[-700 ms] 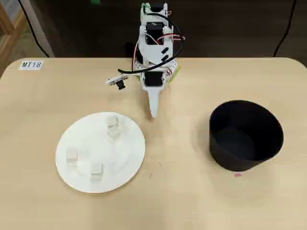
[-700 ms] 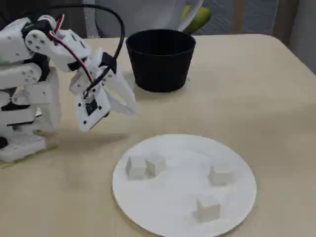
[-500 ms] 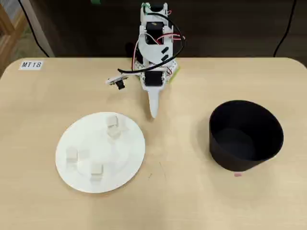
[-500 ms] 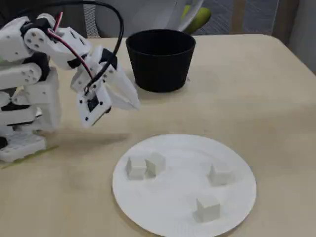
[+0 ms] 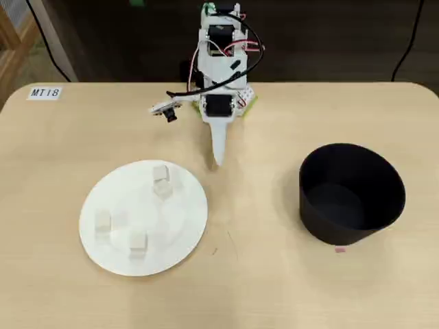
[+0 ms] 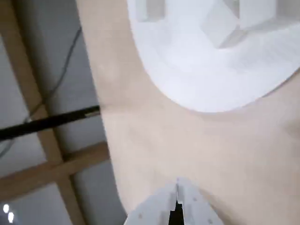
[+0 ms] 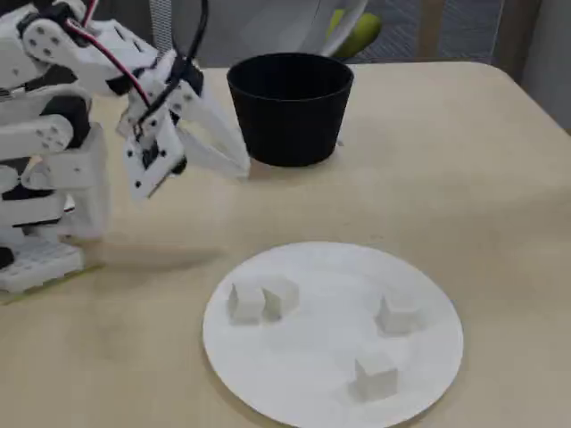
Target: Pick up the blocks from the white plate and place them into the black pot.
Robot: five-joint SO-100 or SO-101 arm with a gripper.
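Closed and empty, the white plastic claw (image 5: 218, 162) hangs above the tabletop (image 5: 260, 288); its two tapered fingers meet at their tips in the wrist view (image 6: 178, 183), with only a thin dark slit between them further back, and nothing is pinched there. In the fixed view the claw (image 7: 243, 165) points out and slightly down from the arm, clear of everything, between the plate and the pot.

Four small off-white cubes with plain matte faces (image 7: 245, 303) lie on the large round white plate (image 7: 303, 366), which is flat and smooth with a faint inner ring. In the fixed view two of the cubes sit just beside each other at the plate's left; a third (image 7: 397, 315) is at the right and the fourth (image 7: 376, 374) lies near the front edge, well apart from the pair. The plate's rim (image 6: 211, 101) fills the top of the wrist view.

The matte black round pot (image 5: 351, 193) with tall plain walls and no handles stands upright, well apart from the plate on the other side of the claw. The tabletop is pale wood-toned, smooth, with rounded corners.
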